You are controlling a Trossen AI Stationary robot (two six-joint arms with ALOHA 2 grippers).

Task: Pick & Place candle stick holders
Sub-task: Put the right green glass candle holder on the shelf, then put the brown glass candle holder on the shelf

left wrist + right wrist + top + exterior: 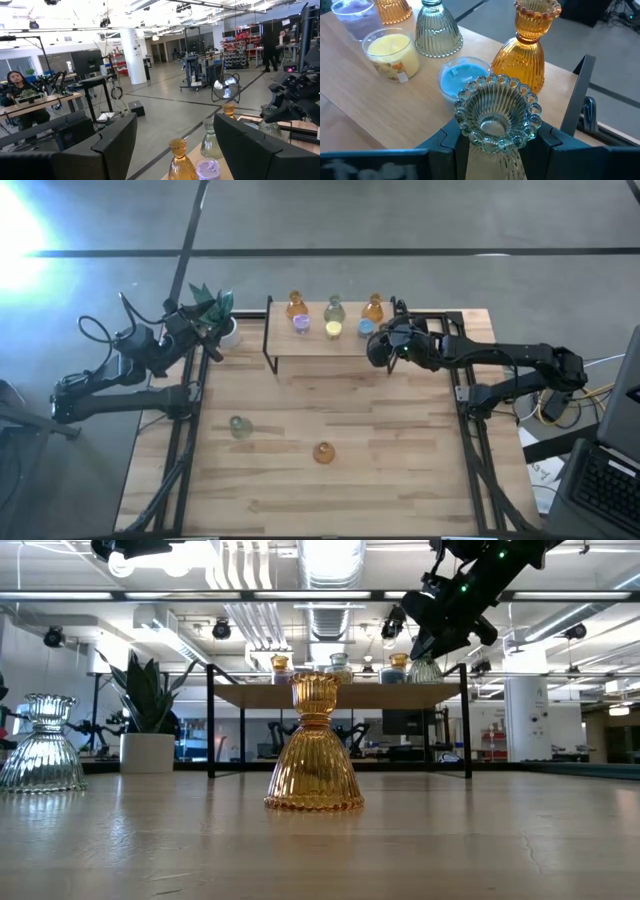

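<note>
Amber holder [314,745] mid-table; right tool [495,142] pinching grey-green holder [496,112], seemingly near shelf [350,345] edge.

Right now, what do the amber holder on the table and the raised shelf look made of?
Amber holder: ribbed translucent glass, glossy, since light glows through it. Raised shelf: pale wood top with visible grain, on thin dark legs, probably metal.

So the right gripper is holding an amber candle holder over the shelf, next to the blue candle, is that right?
Not quite. The right gripper is shut on a clear grey-green candle holder, not an amber one. The right wrist view shows it held over the shelf, next to the blue candle; the amber holder stands free on the shelf behind it.
</note>
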